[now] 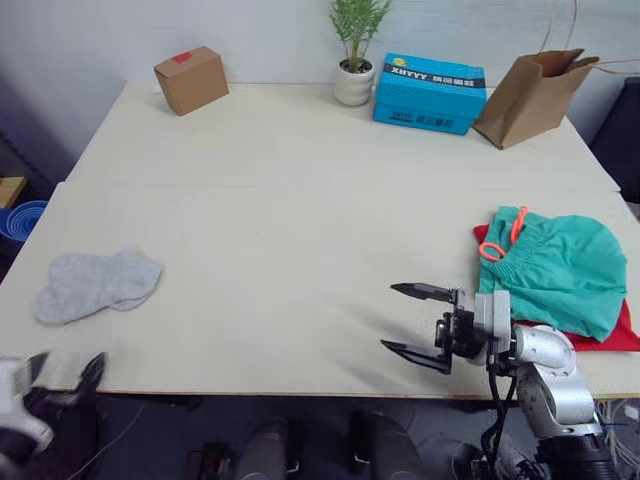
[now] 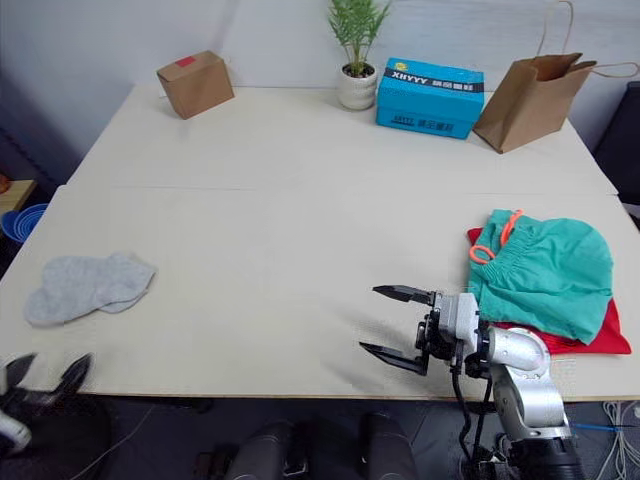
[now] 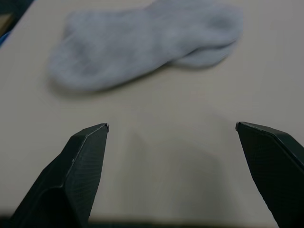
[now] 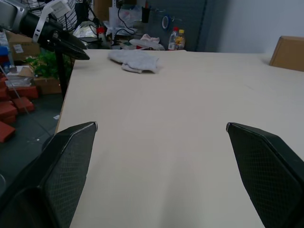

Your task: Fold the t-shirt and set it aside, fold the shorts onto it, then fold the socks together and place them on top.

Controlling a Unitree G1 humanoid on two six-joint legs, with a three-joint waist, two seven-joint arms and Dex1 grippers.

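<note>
The grey socks (image 1: 95, 285) lie together, one overlapping the other, near the table's left front. My left gripper (image 1: 68, 362) hangs open just off the front edge below them; in the left wrist view the socks (image 3: 142, 42) lie ahead of its spread fingers. At the right edge the teal-green shorts (image 1: 560, 265), with their orange drawstring (image 1: 495, 248), rest folded on the red t-shirt (image 1: 625, 330), of which just a strip shows. My right gripper (image 1: 390, 317) is open and empty above the table's front, left of that pile, pointing toward the socks (image 4: 135, 59).
Along the table's (image 1: 300, 200) far edge stand a cardboard box (image 1: 190, 78), a potted plant (image 1: 355, 50), a blue box (image 1: 430, 93) and a brown paper bag (image 1: 530, 95). A seam runs across the tabletop.
</note>
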